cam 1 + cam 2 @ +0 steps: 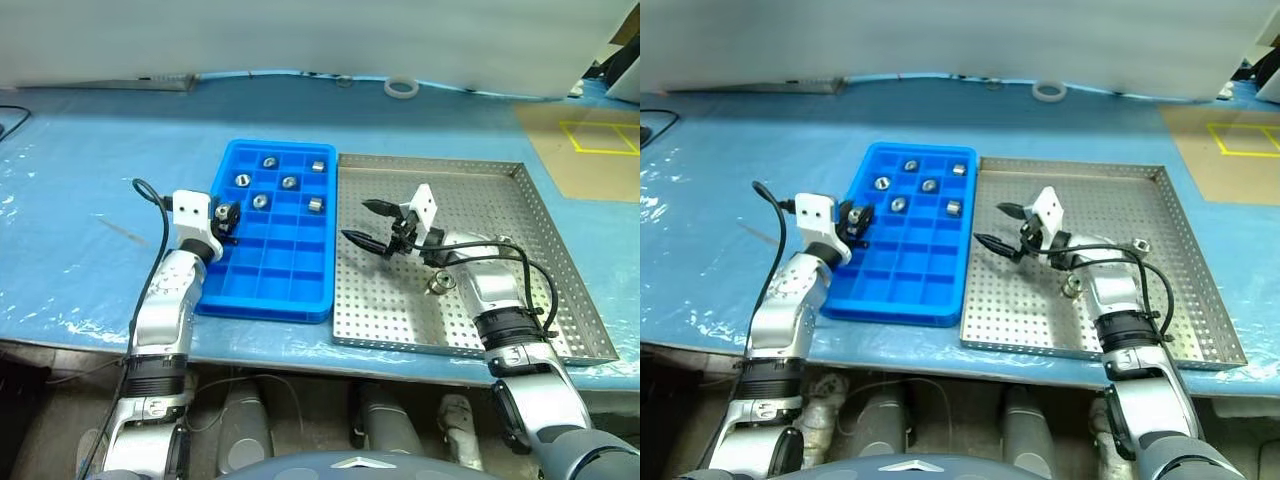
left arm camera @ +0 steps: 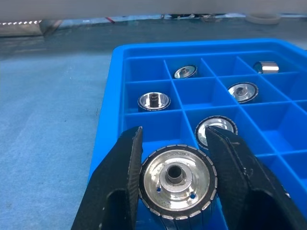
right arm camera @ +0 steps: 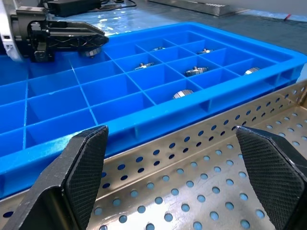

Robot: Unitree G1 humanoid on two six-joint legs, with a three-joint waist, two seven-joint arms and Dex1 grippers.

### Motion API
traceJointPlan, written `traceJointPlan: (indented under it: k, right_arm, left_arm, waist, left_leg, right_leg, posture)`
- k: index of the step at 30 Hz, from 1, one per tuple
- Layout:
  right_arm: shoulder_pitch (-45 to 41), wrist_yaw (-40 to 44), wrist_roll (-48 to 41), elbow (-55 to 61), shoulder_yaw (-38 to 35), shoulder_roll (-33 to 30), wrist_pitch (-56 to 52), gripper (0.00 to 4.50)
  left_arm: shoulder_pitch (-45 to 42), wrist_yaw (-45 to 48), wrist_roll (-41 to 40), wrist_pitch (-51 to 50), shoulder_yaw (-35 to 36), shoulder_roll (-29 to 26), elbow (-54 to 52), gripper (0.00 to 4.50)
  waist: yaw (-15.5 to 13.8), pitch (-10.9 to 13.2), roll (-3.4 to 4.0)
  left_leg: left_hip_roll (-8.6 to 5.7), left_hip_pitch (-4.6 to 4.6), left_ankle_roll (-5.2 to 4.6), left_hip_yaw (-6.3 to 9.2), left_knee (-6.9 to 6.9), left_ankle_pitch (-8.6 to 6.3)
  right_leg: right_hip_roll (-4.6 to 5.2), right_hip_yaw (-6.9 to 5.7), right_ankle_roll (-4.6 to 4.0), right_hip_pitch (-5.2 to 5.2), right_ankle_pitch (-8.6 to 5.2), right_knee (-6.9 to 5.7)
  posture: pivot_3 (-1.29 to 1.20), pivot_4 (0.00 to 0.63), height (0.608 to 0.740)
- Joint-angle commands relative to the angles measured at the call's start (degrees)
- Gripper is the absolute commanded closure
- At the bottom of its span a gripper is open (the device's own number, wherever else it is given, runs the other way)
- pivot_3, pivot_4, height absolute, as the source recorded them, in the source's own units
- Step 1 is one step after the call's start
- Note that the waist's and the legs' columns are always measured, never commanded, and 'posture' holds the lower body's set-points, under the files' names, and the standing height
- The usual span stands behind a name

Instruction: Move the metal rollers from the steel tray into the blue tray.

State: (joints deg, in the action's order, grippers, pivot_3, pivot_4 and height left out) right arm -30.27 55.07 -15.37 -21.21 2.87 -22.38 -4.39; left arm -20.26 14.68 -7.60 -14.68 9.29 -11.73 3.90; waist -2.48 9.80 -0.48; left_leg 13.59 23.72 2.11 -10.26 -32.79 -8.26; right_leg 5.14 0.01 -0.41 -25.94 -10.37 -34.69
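The blue tray [image 1: 232,290] lies on the table with the steel tray [image 1: 520,190] against its right side. Several metal rollers [image 1: 289,182] sit in the blue tray's far compartments. My left gripper [image 1: 228,215] hovers over the blue tray's left edge, shut on one roller [image 2: 177,182] held flat between the fingers [image 2: 120,177]. My right gripper [image 1: 357,221] stands open and empty above the steel tray's left part, pointing at the blue tray, its fingers [image 3: 86,163] wide apart. Two rollers lie in the steel tray, one [image 1: 1072,288] by my right wrist and another [image 1: 1137,243] farther right.
Blue plastic sheeting [image 1: 90,170] covers the table. A white tape ring [image 1: 401,88] lies at the far edge. A brown board with yellow tape [image 1: 590,150] sits to the right of the steel tray. The table's front edge runs just below both trays.
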Motion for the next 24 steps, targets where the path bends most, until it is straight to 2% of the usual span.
traceJointPlan:
  k: [1,3,9,11,13,18,24]
  right_arm:
    - [0.9,-1.1,-0.8,4.2,-1.7,-0.7,-0.4,0.0]
    - [1.5,-1.6,-0.9,5.0,-1.9,-1.0,-0.7,0.0]
    - [2.0,-3.4,-0.7,5.8,-2.5,-1.3,-1.1,0.0]
    - [0.9,-6.9,0.5,4.2,-3.8,-0.7,1.0,0.0]
    - [-0.7,-10.4,1.7,2.0,-5.1,-0.7,2.2,0.0]
    - [-1.2,-11.7,2.4,0.9,-6.2,-2.0,2.3,0.0]
    - [0.5,-13.6,1.0,3.8,-9.3,-4.4,-0.8,0.0]
  left_arm:
    - [-1.8,-0.9,0.0,1.3,0.5,-0.9,0.8,2.62]
    - [-1.8,-0.6,0.1,1.1,-0.1,-1.2,1.2,2.62]
    - [-2.0,-0.3,-0.7,0.9,-0.7,-0.9,0.8,0.86]
    - [-2.2,2.1,-2.4,1.3,-1.0,-1.0,0.0,0.25]
    - [-2.0,6.6,-4.4,2.4,-2.3,-1.6,-1.6,0.25]
    - [-2.7,12.8,-8.3,3.0,-2.8,-2.3,-3.1,0.25]
    - [-9.1,20.3,-10.6,2.6,-6.7,-1.3,0.9,0.25]
  waist:
    - [0.2,0.0,0.0]
    - [0.2,0.0,0.0]
    - [0.3,0.0,0.0]
    - [0.3,0.0,0.0]
    - [0.3,0.0,0.0]
    - [0.2,0.0,0.0]
    - [0.2,0.0,0.0]
  left_leg:
    - [-0.01,0.0,0.0,0.0,0.0,0.0]
    - [0.0,0.0,0.0,0.0,0.01,0.0]
    - [0.01,-0.01,0.01,-0.01,0.02,0.01]
    - [0.01,-0.02,0.02,-0.01,0.02,0.01]
    - [0.0,-0.02,0.04,-0.01,0.03,0.02]
    - [-0.01,0.0,0.06,-0.01,0.08,0.03]
    - [-0.07,0.01,0.06,-0.03,0.08,0.04]
  right_leg:
    - [0.0,0.0,0.0,-0.01,0.0,0.0]
    - [-0.01,0.01,0.0,-0.01,0.0,0.0]
    - [-0.02,0.03,0.0,-0.03,0.0,0.0]
    - [-0.02,0.03,0.0,-0.03,0.0,0.0]
    - [-0.02,0.03,0.01,-0.04,0.0,0.0]
    - [-0.02,0.04,0.0,-0.06,0.0,0.0]
    - [-0.05,0.06,0.0,-0.06,0.0,0.0]
  posture:
    - [-0.14,0.15,0.74]
    - [-0.14,0.15,0.74]
    - [-0.15,0.15,0.74]
    - [-0.15,0.15,0.74]
    - [-0.15,0.15,0.74]
    - [-0.16,0.15,0.74]
    - [-0.26,0.15,0.74]
